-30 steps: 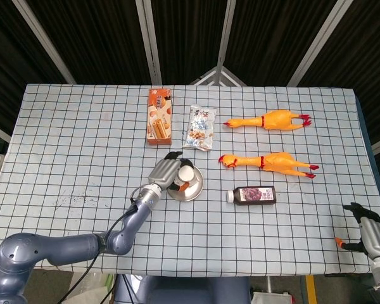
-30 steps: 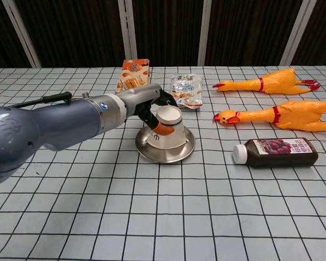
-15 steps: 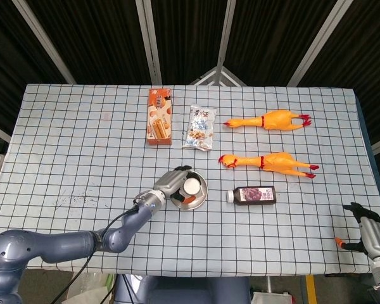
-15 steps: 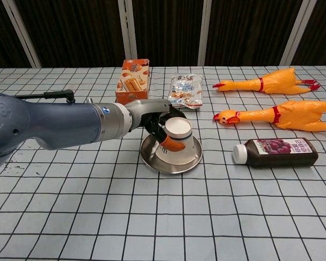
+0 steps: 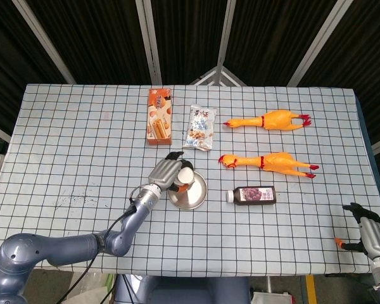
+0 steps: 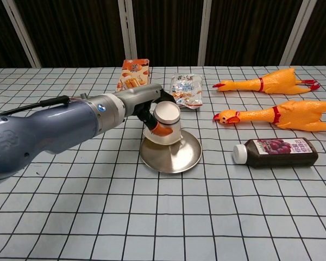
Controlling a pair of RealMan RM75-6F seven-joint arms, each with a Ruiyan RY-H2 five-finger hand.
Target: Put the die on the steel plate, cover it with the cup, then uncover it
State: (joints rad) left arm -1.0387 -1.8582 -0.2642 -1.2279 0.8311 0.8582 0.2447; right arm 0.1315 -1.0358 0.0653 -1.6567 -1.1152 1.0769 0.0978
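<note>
Left hand (image 6: 147, 106) gripped the upside-down cup (image 6: 164, 123), now lifted toward the back edge of the steel plate (image 6: 171, 155); die hidden. Right hand (image 5: 367, 233) unmoved, grasp unclear.

Glossy grey-blue left arm (image 6: 49, 130), black cable alongside, silver wrist, black fingers (image 6: 162, 98) tipped orange.

Cup (image 6: 164, 124) in the left hand (image 5: 168, 171), now raised off the steel plate (image 6: 174, 158) (far edge).
</note>
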